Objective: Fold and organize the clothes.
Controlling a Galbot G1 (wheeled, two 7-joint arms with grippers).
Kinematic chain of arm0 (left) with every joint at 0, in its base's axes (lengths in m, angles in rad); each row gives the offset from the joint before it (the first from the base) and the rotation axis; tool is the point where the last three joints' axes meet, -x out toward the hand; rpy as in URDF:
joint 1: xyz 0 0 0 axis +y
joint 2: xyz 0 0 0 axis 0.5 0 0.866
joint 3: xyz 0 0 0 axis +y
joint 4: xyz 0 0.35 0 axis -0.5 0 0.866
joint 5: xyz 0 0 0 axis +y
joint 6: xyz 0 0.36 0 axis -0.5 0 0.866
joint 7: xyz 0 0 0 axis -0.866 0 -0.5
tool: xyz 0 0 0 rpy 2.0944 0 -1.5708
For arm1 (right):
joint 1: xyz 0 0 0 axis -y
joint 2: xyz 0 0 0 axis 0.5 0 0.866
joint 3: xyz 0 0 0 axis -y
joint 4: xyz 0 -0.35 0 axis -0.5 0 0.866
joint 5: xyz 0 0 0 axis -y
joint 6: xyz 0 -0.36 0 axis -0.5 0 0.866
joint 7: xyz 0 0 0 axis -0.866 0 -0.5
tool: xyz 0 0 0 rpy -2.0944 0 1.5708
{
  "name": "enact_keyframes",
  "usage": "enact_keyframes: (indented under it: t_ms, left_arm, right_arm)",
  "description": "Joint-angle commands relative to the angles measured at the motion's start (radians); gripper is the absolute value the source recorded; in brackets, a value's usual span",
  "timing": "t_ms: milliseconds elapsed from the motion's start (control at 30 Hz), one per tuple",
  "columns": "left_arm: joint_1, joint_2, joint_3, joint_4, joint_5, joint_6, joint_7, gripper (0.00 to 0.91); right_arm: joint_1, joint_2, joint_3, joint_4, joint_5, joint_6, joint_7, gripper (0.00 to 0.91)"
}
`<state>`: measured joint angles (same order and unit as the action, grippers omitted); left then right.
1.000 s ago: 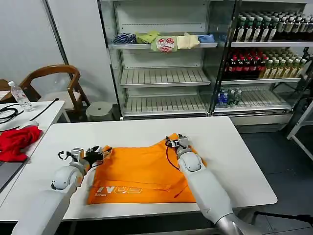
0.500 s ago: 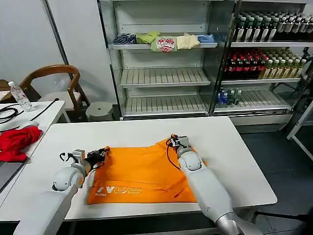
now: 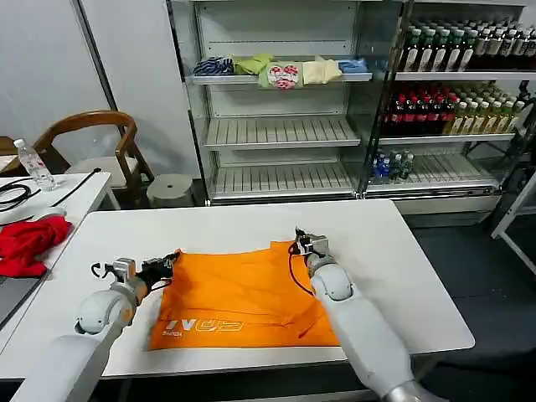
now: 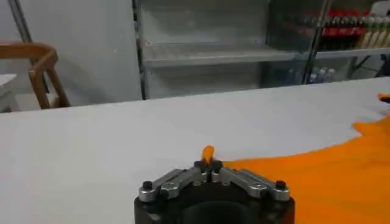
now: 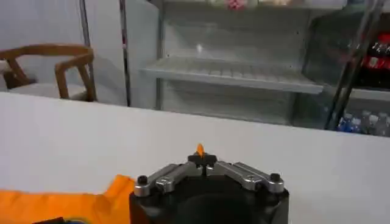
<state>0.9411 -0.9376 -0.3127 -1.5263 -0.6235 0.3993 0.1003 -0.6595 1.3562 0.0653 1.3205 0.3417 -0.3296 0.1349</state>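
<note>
On the white table (image 3: 402, 276) the orange T-shirt (image 3: 243, 297) lay flat, its long axis running across between the arms. The left gripper (image 3: 167, 265) was pinched on its far left corner, the right gripper (image 3: 298, 244) likewise clamped on the far right; the cloth's bulk lay toward the robot.

Both arms: smooth light-grey rounded shells. Left gripper (image 3: 172, 260) and right gripper (image 3: 298, 238): black bodies, silver linkage bars, black screws. Thin black cables loop at each wrist.
</note>
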Motion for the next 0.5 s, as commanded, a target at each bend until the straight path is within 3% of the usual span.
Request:
enact_keyframes:
  t_ms: [33,200,500]
  left_arm:
    - [0.199,0.019,-0.074,-0.184,-0.004,-0.019,-0.002,0.010]
    - [0.225,0.015,-0.087,-0.198,0.003,-0.028,-0.008,0.010]
    - [0.310,-0.002,-0.145,-0.213,0.032,-0.061,0.003,0.010]
  right_arm:
    - [-0.219,-0.124,0.040,0.369,0.031,-0.031,0.024,0.000]
    - [-0.345,-0.157,0.070,0.479,0.022,-0.030,0.028,0.000]
    - [-0.446,-0.170,0.107,0.512,-0.003,-0.003,0.020,0.000]
